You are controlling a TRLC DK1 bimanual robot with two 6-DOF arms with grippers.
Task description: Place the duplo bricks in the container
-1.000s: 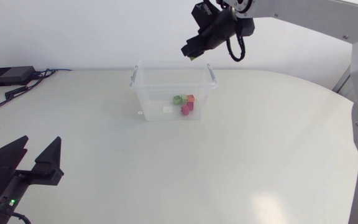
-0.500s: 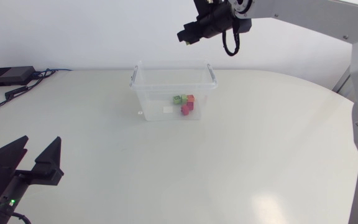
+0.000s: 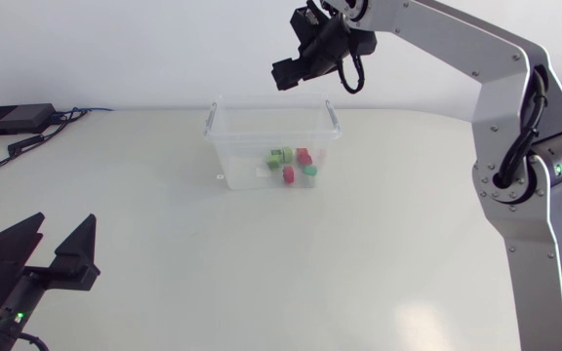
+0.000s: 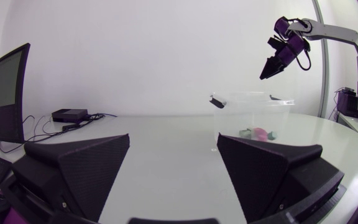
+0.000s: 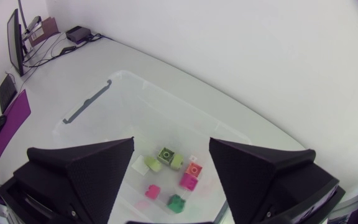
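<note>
- Right gripper (image 3: 283, 76) hangs high above the container's far side. Its fingers are spread wide with nothing between them, and they point down toward the open top.
- Table (image 3: 359, 253) is pale and broad and carries the container near its far edge.
- Container (image 3: 230, 161) is clear plastic and stands upright, mouth up. Its long axis runs across the table from left to right, with a clip handle (image 3: 332, 115) at the right short end.
- Left gripper (image 3: 55, 246) sits low over the table's near left corner, wide open and empty, well apart from the container. In the left wrist view the container (image 4: 253, 106) stands ahead of it, off toward its right finger.
- Duplo bricks (image 3: 281, 154) lie in a loose cluster on the container floor, toward its right half. In the right wrist view they show below the gap between the spread fingers, most on their sides or upside down:
  - olive brick (image 5: 166, 155)
  - orange brick (image 5: 193, 168)
  - pink brick (image 5: 188, 181)
  - magenta brick (image 5: 152, 191)
  - bright green brick (image 5: 176, 201)
</note>
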